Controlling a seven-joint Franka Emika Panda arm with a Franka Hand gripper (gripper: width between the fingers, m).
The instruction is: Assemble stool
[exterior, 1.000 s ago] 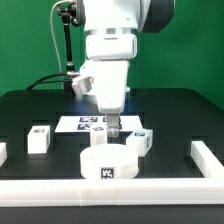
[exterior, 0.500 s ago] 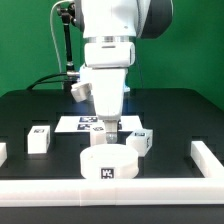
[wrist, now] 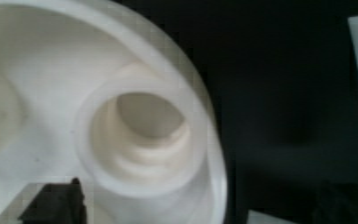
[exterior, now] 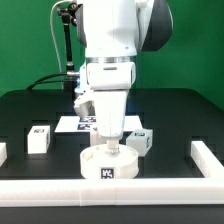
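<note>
The round white seat with a tag on its side stands near the table's front. My gripper is lowered onto its top and looks open, with nothing held. In the wrist view the seat fills most of the frame and one of its sockets is close below. One dark finger stands over the seat inside the rim; my gripper straddles the rim. One white leg block lies at the exterior view's left. Another leg block lies just right of the seat.
The marker board lies flat behind the seat, partly hidden by the arm. A white rail runs along the front edge, with a raised white bracket at the exterior view's right. A black post stands at the back.
The arm has come down and slightly forward, from hovering over the marker board's front edge to reaching the seat's top. The seat and leg blocks have not moved.
</note>
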